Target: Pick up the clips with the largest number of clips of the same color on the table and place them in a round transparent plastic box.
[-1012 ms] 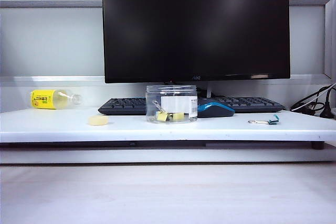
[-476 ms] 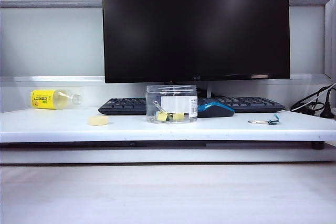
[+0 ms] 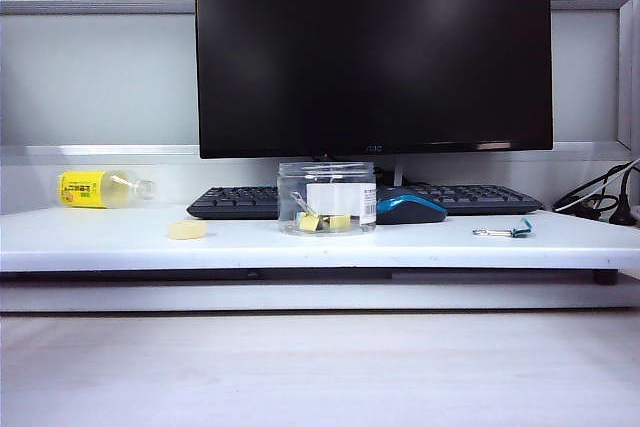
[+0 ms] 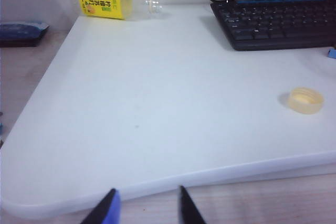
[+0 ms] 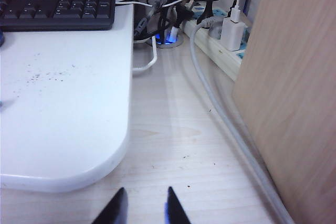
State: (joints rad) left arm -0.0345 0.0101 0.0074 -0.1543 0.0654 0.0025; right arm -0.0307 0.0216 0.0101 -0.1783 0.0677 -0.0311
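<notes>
You see both yellow clips [image 3: 322, 221] lying inside the clear round box [image 3: 327, 198], so the job looks finished, with the left gripper [image 4: 146, 204] and right gripper [image 5: 144, 203] parked off the board, jaws apart and empty.

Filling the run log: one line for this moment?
clips: both in box | left gripper: open, empty, off board | right gripper: open, empty, off board
</notes>
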